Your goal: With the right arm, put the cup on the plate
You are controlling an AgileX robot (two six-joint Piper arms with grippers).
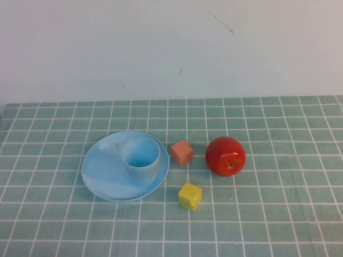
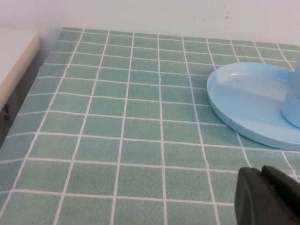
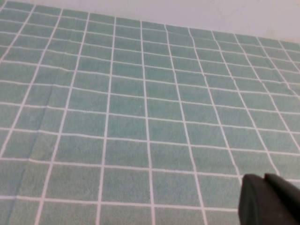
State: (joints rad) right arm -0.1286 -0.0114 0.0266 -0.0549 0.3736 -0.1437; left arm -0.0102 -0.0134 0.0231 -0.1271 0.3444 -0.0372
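Observation:
The light blue cup (image 1: 141, 157) stands upright on the right half of the light blue plate (image 1: 104, 171), left of the table's middle. Both also show in the left wrist view, the plate (image 2: 243, 98) with the cup's edge (image 2: 294, 105) on it. My left gripper (image 2: 262, 176) is shut and empty, well above the cloth, short of the plate. My right gripper (image 3: 262, 180) is shut and empty over bare green cloth, with no task object in its view. Neither arm shows in the high view.
An orange cube (image 1: 182, 152) sits just right of the plate. A red apple (image 1: 225, 156) lies further right. A yellow cube (image 1: 189, 196) sits in front of them. A green checked cloth (image 1: 278, 214) covers the table; a white wall is behind.

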